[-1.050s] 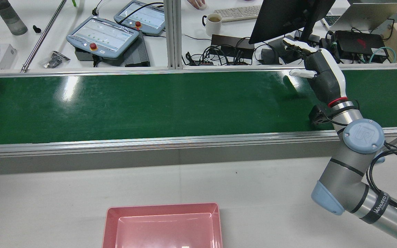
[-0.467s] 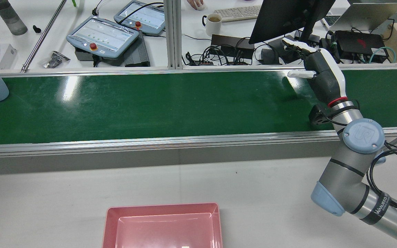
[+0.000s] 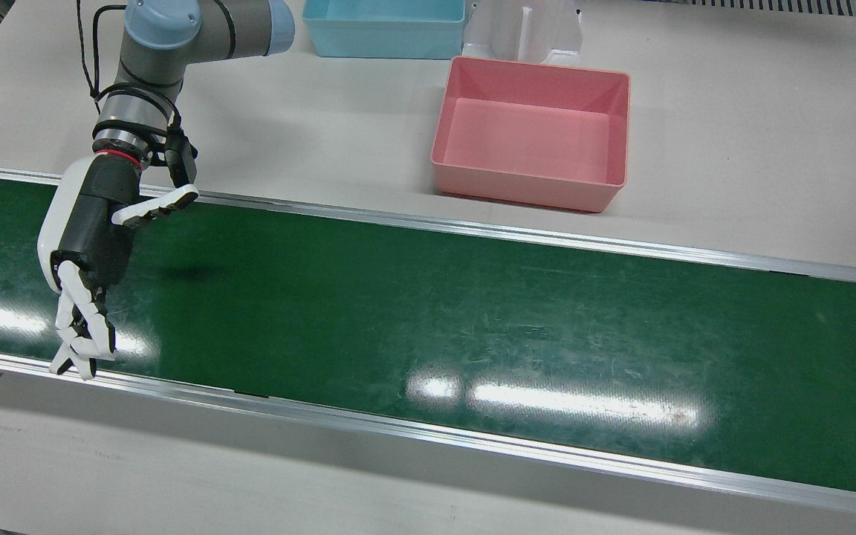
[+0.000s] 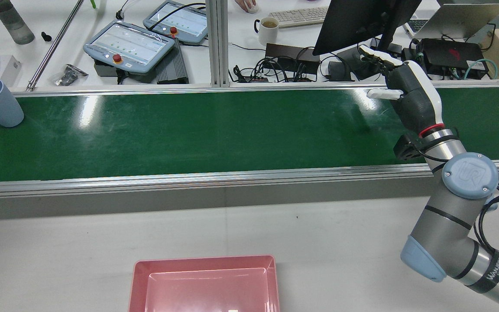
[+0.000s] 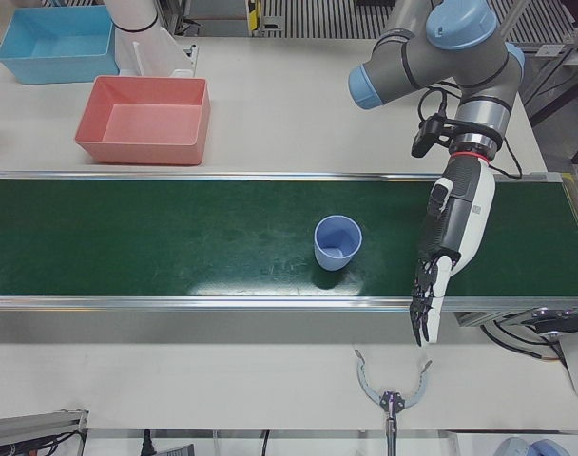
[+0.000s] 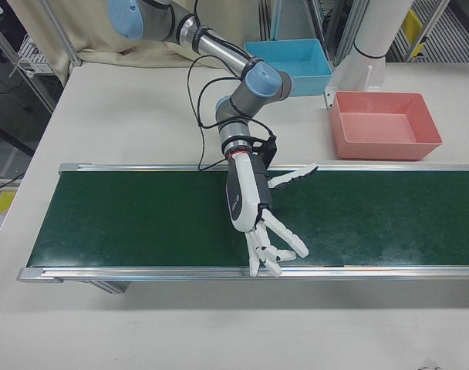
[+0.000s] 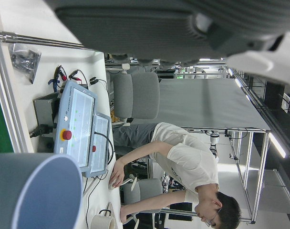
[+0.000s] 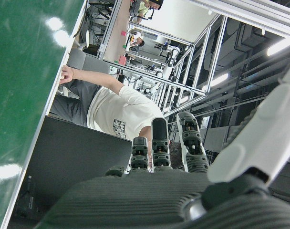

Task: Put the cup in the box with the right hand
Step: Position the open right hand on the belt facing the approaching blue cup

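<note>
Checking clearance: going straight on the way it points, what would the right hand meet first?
Probably the belt's operator-side rail, which lies under the right hand's fingertips. Beyond it stands the black monitor, though depth is unclear.

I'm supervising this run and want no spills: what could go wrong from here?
The cup stands upright beside the open left hand, which could knock it over. The open right hand hovers far along the belt; a badly timed closure might tip the cup.
</note>
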You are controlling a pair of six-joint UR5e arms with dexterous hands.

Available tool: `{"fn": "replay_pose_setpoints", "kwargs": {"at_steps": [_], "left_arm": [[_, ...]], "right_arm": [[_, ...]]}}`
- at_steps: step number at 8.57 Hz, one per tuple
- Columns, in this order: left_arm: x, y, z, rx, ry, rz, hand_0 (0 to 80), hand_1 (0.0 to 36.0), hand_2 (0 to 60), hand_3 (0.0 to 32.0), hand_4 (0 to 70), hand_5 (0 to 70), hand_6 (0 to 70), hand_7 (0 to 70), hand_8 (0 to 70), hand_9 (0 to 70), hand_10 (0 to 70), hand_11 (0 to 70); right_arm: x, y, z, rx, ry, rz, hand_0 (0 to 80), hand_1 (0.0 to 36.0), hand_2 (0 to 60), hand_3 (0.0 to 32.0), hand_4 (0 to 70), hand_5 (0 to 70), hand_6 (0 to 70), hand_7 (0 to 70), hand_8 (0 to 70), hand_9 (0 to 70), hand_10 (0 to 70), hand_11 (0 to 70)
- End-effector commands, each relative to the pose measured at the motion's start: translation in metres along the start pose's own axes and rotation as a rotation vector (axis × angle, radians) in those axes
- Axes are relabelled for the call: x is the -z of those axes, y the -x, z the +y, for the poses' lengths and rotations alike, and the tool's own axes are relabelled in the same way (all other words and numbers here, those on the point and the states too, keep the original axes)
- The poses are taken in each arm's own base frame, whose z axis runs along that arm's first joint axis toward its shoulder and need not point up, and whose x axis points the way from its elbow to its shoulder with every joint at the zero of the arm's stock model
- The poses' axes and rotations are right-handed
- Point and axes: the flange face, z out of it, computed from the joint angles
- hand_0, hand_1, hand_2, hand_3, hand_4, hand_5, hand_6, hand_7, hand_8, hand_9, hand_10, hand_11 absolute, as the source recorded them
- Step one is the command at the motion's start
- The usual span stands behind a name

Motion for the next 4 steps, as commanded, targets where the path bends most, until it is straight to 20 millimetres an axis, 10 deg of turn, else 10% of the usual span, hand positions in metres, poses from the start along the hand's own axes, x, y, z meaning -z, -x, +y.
{"fn": "replay_pose_setpoints", "kwargs": {"at_steps": [1, 4], "left_arm": [[0.0003, 0.0000, 0.0004, 0.000, 0.001, 0.000, 0.0, 0.0, 0.0, 0.0, 0.0, 0.0, 0.0, 0.0, 0.0, 0.0, 0.0, 0.0], [0.0003, 0.0000, 0.0004, 0.000, 0.001, 0.000, 0.0, 0.0, 0.0, 0.0, 0.0, 0.0, 0.0, 0.0, 0.0, 0.0, 0.0, 0.0]], "right_arm": [[0.0050, 0.0205, 0.0047, -0.009, 0.008, -0.019, 41.7, 0.0, 0.0, 0.0, 12.1, 1.2, 8.1, 41.2, 6.5, 17.6, 0.0, 0.0], [0.0108, 0.0281, -0.0030, 0.009, -0.015, -0.017, 43.0, 0.0, 0.0, 0.0, 10.9, 1.5, 7.8, 39.0, 6.8, 17.6, 0.0, 0.0]]}}
